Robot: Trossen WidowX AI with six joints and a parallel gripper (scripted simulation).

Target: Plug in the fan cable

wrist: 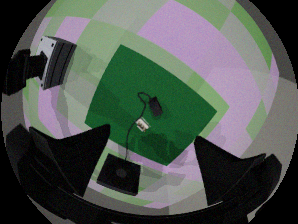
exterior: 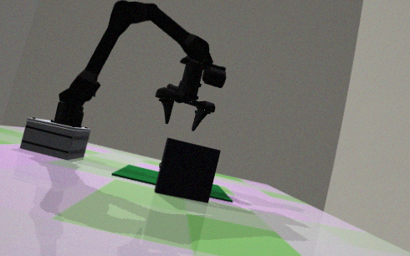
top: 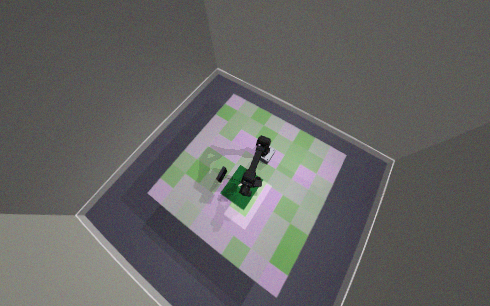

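Observation:
The green board [top: 233,193] [exterior: 130,172] [wrist: 110,95] lies flat. On it, in the wrist view, the small white header [wrist: 142,124] shows pins. The black plug [wrist: 156,106] lies on the board beside the header, apart from it. The thin cable [wrist: 128,140] runs from the black fan [top: 221,174] [exterior: 187,171] [wrist: 111,175] past the header and bends round to the plug. The fan stands upright at the board's edge and hides part of the board in the exterior view. My gripper [exterior: 180,126] [wrist: 154,135] is open and empty, high above the board.
The grey arm base [exterior: 54,138] [wrist: 59,65] stands on the chequered mat [top: 285,250] beside the board. The fan is the tall thing near the board. A pale rim [top: 393,161] surrounds the dark table.

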